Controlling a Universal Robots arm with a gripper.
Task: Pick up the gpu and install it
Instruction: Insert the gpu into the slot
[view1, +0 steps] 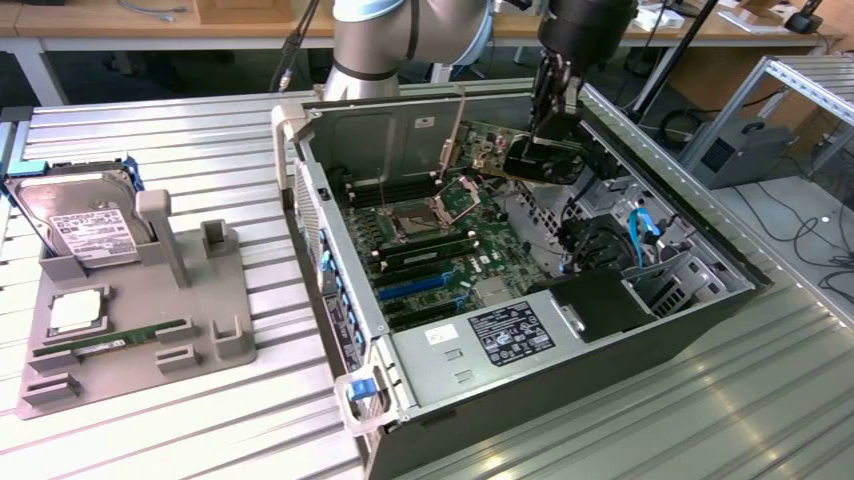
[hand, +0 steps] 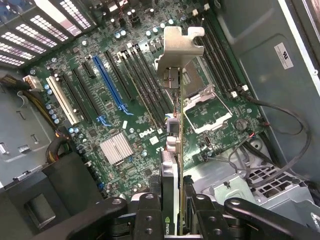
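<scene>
At the exterior view's left we see a grey holder (view1: 200, 345) lying on the ribbed metal worktop (view1: 160, 140). A silver hard drive (view1: 83, 225) stands upright at the holder's upper end. A square processor chip (view1: 78, 310) and a narrow green memory stick (view1: 114, 340) lie lower down on it.

In the middle of the frame, the open computer case (view1: 300, 200) lies on its side with the motherboard (view1: 427, 250) exposed. The processor socket (view1: 427, 210) on the board stands open.

Right of centre and high in the frame, the arm (view1: 387, 40) reaches down into the case. Its tool (view1: 545, 140) is clamped on the gpu (view1: 534, 158), which hangs over the upper part of the board with its black fan cooler facing the frame's right.

In the wrist view we look along the gpu (hand: 172, 170) edge-on. The tool (hand: 172, 200) has its black fingers (hand: 147, 210) pressed against both faces of the card. The silver end bracket (hand: 176, 50) is at the far end, and below the card lie the blue slot (hand: 112, 82) and a finned heatsink (hand: 116, 148). The card looks clear of the slots.

Toward the exterior view's right, blue cables (view1: 641, 225) and a black box (view1: 601, 305) sit inside the case.
</scene>
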